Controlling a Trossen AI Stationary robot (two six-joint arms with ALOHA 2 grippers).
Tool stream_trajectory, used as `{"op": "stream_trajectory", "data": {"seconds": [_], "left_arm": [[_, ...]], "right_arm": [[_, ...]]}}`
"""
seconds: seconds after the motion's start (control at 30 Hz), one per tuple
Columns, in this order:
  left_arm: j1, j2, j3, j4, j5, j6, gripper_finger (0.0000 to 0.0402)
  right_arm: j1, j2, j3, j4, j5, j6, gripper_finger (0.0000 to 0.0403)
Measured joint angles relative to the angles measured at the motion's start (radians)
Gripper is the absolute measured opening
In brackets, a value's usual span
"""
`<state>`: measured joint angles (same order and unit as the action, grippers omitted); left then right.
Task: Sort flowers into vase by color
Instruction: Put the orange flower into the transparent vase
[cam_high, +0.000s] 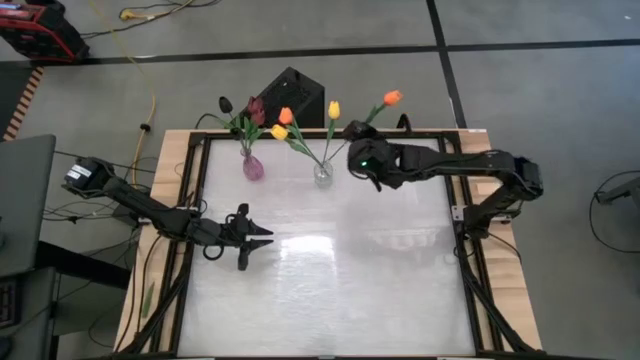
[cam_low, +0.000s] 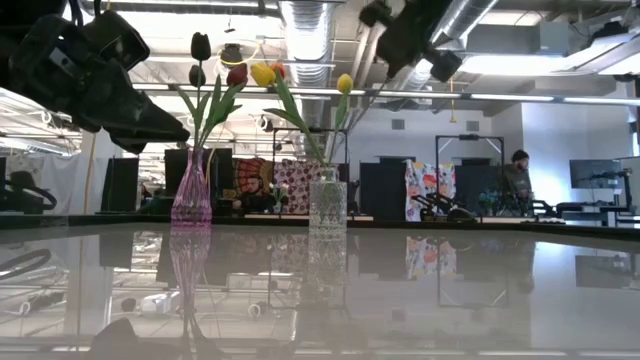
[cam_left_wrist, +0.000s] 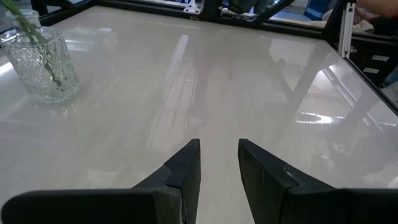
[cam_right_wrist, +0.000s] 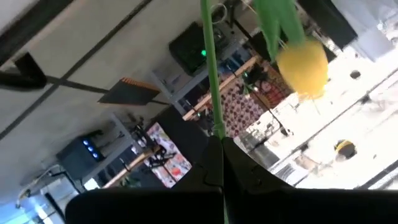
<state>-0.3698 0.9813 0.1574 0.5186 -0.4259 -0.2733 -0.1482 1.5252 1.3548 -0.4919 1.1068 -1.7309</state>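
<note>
A pink vase (cam_high: 253, 167) at the table's far side holds dark and maroon tulips (cam_high: 256, 108). To its right, a clear vase (cam_high: 323, 173) holds one orange (cam_high: 286, 116) and two yellow tulips (cam_high: 333, 108). My right gripper (cam_high: 352, 131) hovers just right of the clear vase, shut on the stem of an orange tulip (cam_high: 392, 98). That tulip's head points toward the far right. My left gripper (cam_high: 255, 237) is open, low over the table left of centre, touching nothing. The clear vase (cam_left_wrist: 43, 62) also shows in its wrist view. My right gripper pinches the orange tulip's thin green stem (cam_right_wrist: 212, 118) between its two shut fingertips, and the fingers lie across the stem. The flower is lifted in the air, with its head (cam_high: 392, 98) beyond the gripper toward the far edge. The gripper hides the stem's middle part.
A black box (cam_high: 293, 95) stands behind the table's far edge. A metal frame (cam_high: 470, 250) runs along the table's sides. The near half of the glossy tabletop (cam_high: 330, 290) holds no objects. People and equipment show in the room beyond (cam_low: 517, 180).
</note>
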Motion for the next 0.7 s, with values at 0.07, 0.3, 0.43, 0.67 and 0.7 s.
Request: {"op": "stream_trajectory", "data": {"seconds": [0.07, 0.3, 0.43, 0.67, 0.7], "left_arm": [[0.000, 0.000, 0.000, -0.004, 0.000, 0.000, 0.0096], [0.000, 0.000, 0.000, -0.013, 0.001, -0.001, 0.0096], [0.000, 0.000, 0.000, -0.014, 0.001, -0.001, 0.0096], [0.000, 0.000, 0.000, -0.014, 0.001, -0.001, 0.0096], [0.000, 0.000, 0.000, -0.014, 0.001, -0.001, 0.0096]], "right_arm": [[-0.006, 0.030, -0.001, 0.012, 0.001, -0.002, 0.0016], [-0.019, 0.123, -0.001, 0.030, 0.010, -0.007, 0.0016], [-0.019, 0.147, -0.002, 0.034, 0.014, -0.021, 0.0016], [-0.006, 0.145, -0.002, 0.093, 0.011, -0.030, 0.0020], [-0.001, 0.143, -0.002, 0.115, 0.011, -0.040, 0.0022]]}}
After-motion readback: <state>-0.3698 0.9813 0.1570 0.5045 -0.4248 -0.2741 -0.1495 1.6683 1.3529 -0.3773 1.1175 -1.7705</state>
